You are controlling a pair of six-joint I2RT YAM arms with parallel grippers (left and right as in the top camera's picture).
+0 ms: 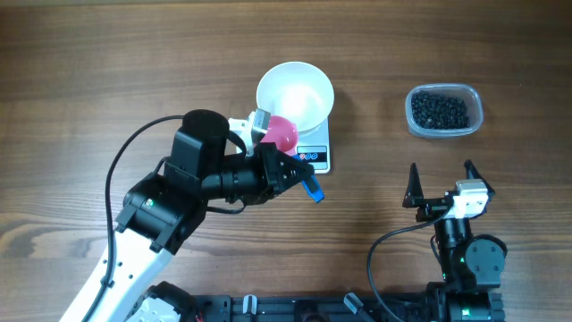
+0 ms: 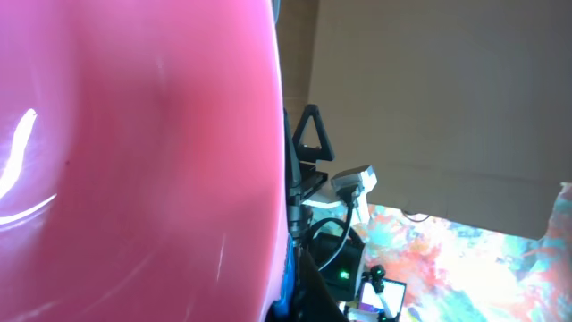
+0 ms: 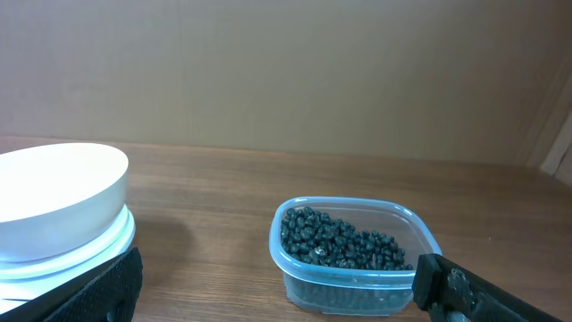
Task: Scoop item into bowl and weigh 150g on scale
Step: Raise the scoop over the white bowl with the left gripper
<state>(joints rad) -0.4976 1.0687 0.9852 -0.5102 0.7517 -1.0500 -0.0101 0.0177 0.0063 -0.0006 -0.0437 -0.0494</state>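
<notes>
While we clamp the pink scoop [image 1: 282, 133] in our left gripper [image 1: 293, 167] at the bowl [image 1: 299, 89], our right gripper [image 1: 441, 183] gapes, lower right.

white: the bowl [image 1: 295, 94] and the scale [image 1: 320, 134]. black: the beads [image 1: 438, 111], tiny and glossy. i read the tub [image 1: 444, 86] as clear, faintly blue; the scoop [image 1: 282, 134] as glossy pink; the desk [image 1: 89, 72] as brown, streaked with darker wood grain.
</notes>
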